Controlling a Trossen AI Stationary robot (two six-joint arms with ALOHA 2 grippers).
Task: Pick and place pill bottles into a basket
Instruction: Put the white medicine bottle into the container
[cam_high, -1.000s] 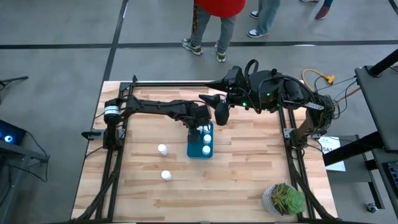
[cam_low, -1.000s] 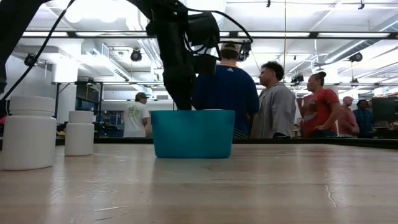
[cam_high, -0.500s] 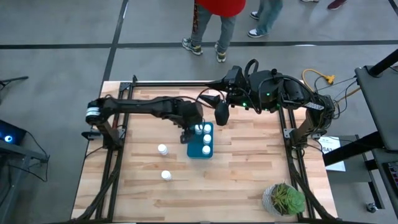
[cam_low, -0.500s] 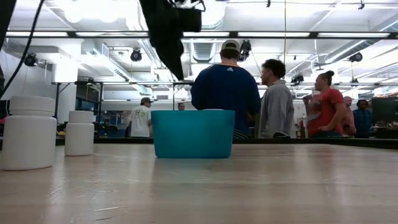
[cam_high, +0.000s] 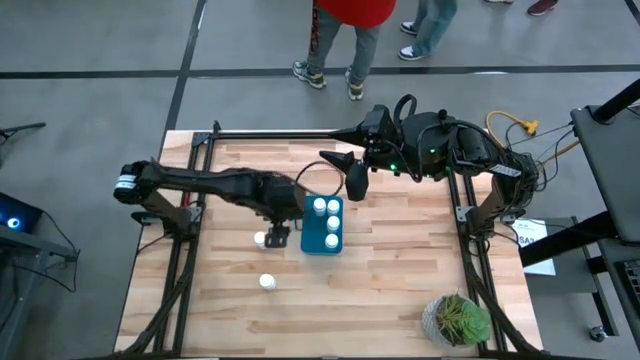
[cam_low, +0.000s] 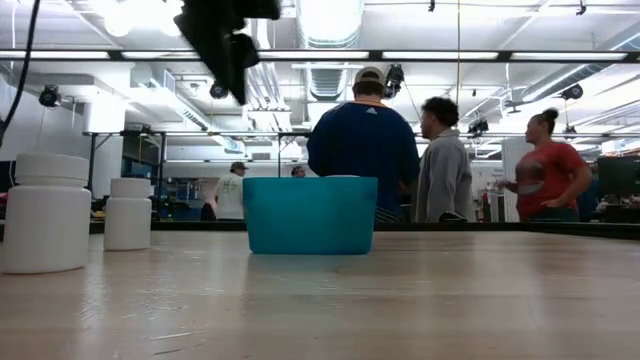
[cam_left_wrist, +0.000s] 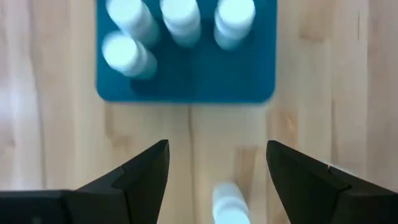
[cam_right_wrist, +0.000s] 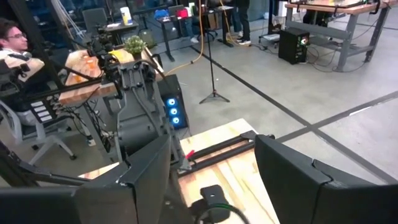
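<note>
Bench (cam_high: 380, 280) carries the teal basket (cam_high: 322, 243) near its centre, where you see four pill bottles (cam_left_wrist: 179, 16) standing inside. Your left gripper (cam_high: 276, 238) hovers with fingers part open just beside the basket, over one loose bottle (cam_high: 260, 240); a second loose bottle (cam_high: 267, 282) stands apart, nearer the front edge. Your right gripper (cam_high: 354, 186) waits part open behind the basket.
</note>
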